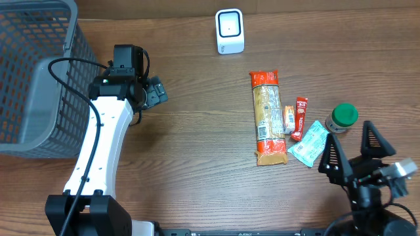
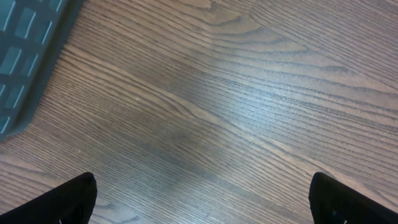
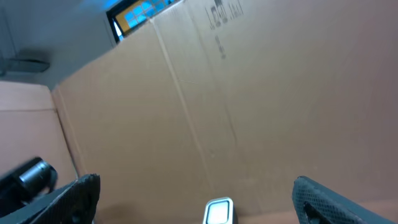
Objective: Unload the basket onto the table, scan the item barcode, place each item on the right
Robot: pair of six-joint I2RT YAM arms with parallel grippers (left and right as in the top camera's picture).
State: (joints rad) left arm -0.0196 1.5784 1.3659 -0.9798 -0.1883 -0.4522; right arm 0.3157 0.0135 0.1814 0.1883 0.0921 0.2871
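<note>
Just beside right hand (image 1: pixel 350 132), teal packet (image 1: pixel 310 143)

The basket (image 1: pixel 33 46), left of the scanner (image 1: pixel 230 31), runs past the overhead view's edge. Print on the long packet (image 1: pixel 270 118) near the scanner is too small for me to read.

Wooden table (image 1: pixel 197 164): scanner (image 1: pixel 230 31), basket (image 1: pixel 26 39) (grey), snack packets (image 1: pixel 270 118)

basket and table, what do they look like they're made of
The basket looks like grey moulded plastic, matte, going by its even grid walls. The table is wood or wood-look laminate, brown with a slight sheen; grain lines show, but not which.
</note>
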